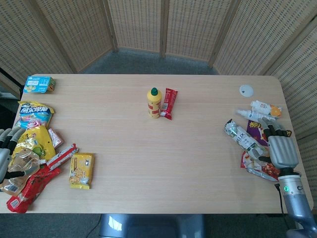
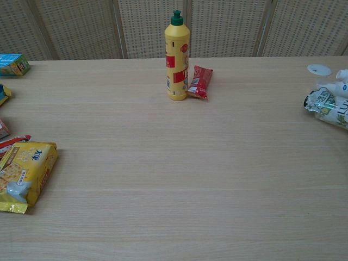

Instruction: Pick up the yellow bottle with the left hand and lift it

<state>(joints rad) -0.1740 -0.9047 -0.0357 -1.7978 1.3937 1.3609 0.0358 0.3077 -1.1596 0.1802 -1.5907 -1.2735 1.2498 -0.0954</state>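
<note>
The yellow bottle point(image 1: 154, 102) with a green cap stands upright at the middle of the table's far half; the chest view shows it too point(image 2: 177, 57). A red snack packet point(image 1: 169, 103) lies touching its right side. My left hand point(image 1: 6, 151) shows only partly at the far left edge, fingers apart over a pile of snack bags, holding nothing and far from the bottle. My right hand point(image 1: 281, 148) hovers with fingers extended above packets at the right edge. Neither hand appears in the chest view.
Snack bags point(image 1: 33, 148) crowd the left edge, with a blue box point(image 1: 38, 84) at the far left corner and a yellow cracker packet point(image 1: 81, 170) nearer the front. Small bottles point(image 1: 265, 108), packets and a white lid point(image 1: 246, 90) lie at the right.
</note>
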